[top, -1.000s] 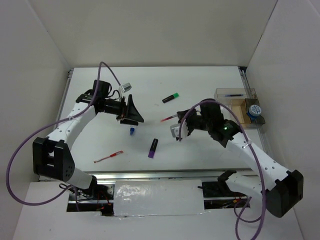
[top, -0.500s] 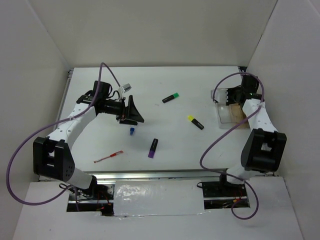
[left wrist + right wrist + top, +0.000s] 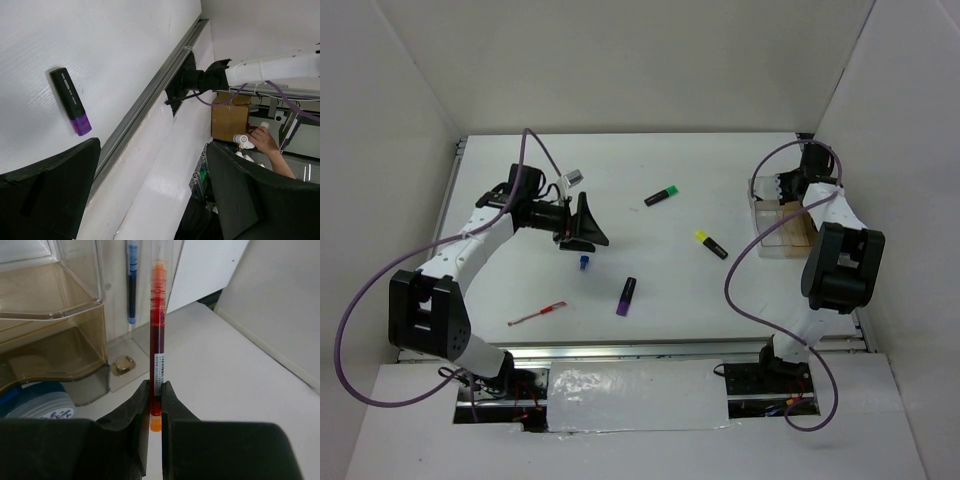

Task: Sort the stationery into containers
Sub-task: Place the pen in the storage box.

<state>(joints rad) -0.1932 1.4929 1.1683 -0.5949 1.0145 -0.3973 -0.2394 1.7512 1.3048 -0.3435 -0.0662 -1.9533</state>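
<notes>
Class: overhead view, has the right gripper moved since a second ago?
Yes. The right gripper, holding a thin red pen, went from near the purple-ended black highlighter rightwards and away to the clear plastic box.

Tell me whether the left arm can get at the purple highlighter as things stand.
Probably yes. The left gripper is open and empty, and the purple highlighter lies alone on bare table nearby. Only a small blue item lies near the path, off to one side.
</notes>
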